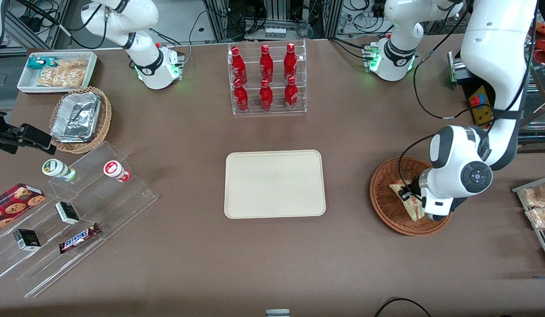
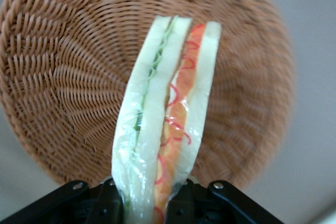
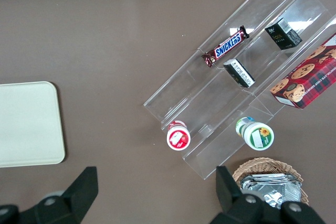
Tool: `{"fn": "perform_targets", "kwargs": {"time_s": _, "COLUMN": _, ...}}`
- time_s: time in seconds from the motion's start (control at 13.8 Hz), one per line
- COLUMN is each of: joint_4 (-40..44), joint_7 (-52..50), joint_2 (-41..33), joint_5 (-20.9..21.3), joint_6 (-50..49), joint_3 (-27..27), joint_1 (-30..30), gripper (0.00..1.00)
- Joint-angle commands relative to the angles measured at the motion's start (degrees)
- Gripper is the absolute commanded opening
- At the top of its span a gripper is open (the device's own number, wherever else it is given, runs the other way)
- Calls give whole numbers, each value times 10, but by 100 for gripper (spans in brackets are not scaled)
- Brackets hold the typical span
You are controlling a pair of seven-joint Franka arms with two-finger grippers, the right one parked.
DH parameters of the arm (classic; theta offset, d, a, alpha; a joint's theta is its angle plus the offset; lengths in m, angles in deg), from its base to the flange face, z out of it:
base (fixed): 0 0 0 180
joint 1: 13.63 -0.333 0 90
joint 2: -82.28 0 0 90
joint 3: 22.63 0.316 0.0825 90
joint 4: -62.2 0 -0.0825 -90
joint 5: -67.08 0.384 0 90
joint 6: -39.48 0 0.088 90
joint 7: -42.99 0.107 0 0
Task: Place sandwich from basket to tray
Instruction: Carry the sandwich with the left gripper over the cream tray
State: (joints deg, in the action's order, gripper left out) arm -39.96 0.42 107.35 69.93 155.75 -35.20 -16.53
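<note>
Tool [image 2: 152,203] clamps sandwich [image 2: 165,114] over basket [image 2: 63,77] | wrist view shows the grip; front view hides it | tray [image 1: 274,183] bare

Brown tabletop [image 1: 254,264] under even light, metal rack frames [image 1: 219,17] and tangled black cables [image 1: 298,20] along its farthest edge

The left arm is reaching down from its base over the basket [image 1: 389,207], its wrist bent so the gripper [image 2: 148,195] is pointing down above the basket's inside. The two black fingers [image 2: 107,200] are pressing against the sandwich [image 2: 165,114], one on each flat side, and are gripping it edge-on above the basket's woven floor.
</note>
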Motion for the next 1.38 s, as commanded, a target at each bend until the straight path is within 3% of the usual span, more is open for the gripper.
{"fn": "perform_targets", "kwargs": {"time_s": 0.0, "joint_4": 46, "joint_7": -3, "joint_2": -18, "joint_5": 2, "joint_6": -42, "joint_3": -11, "joint_1": 85, "gripper": 10}}
{"fn": "perform_targets", "kwargs": {"time_s": 0.29, "joint_4": 71, "joint_7": -7, "joint_2": 8, "joint_5": 0, "joint_6": -40, "joint_3": -11, "joint_1": 202, "gripper": 11}}
{"fn": "perform_targets", "kwargs": {"time_s": 0.65, "joint_4": 199, "joint_7": -50, "joint_2": 132, "joint_5": 0, "joint_6": -42, "joint_3": -10, "joint_1": 300, "gripper": 11}}
{"fn": "perform_targets", "kwargs": {"time_s": 0.8, "joint_4": 255, "joint_7": -94, "joint_2": 183, "joint_5": 3, "joint_6": -43, "joint_3": -8, "joint_1": 328, "gripper": 11}}
{"fn": "perform_targets", "kwargs": {"time_s": 1.02, "joint_4": 286, "joint_7": -133, "joint_2": 216, "joint_5": 36, "joint_6": -42, "joint_3": -7, "joint_1": 347, "gripper": 11}}
{"fn": "perform_targets", "kwargs": {"time_s": 1.31, "joint_4": 330, "joint_7": -170, "joint_2": 263, "joint_5": 39, "joint_6": -40, "joint_3": -8, "joint_1": 388, "gripper": 11}}
